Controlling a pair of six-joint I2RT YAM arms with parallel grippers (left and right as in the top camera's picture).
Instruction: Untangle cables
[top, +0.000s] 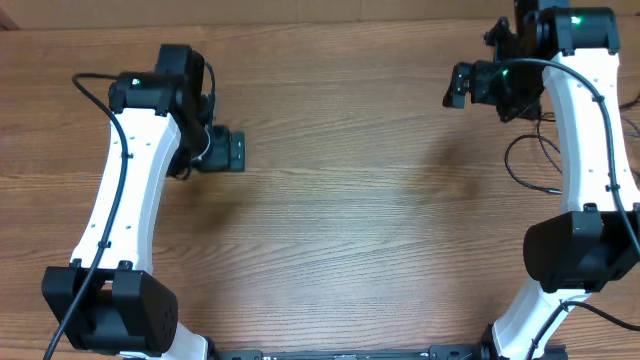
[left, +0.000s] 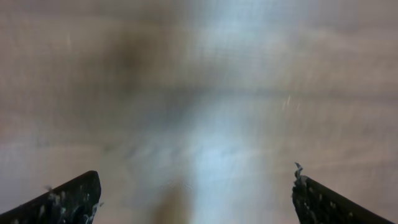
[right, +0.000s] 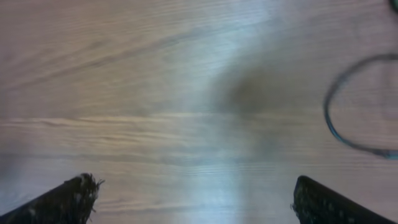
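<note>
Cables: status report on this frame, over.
Left gripper open, empty. Right gripper open, empty. Cables lie in loose loops beside right arm, ungrasped. Nothing seen blocking.

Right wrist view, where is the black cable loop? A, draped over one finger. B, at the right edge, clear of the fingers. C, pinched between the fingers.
B: the cable loop curves along the right edge, apart from the spread fingers.

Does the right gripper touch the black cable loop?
Apart. The right wrist view shows the right gripper open over bare wood, the cable loop off to one side.
</note>
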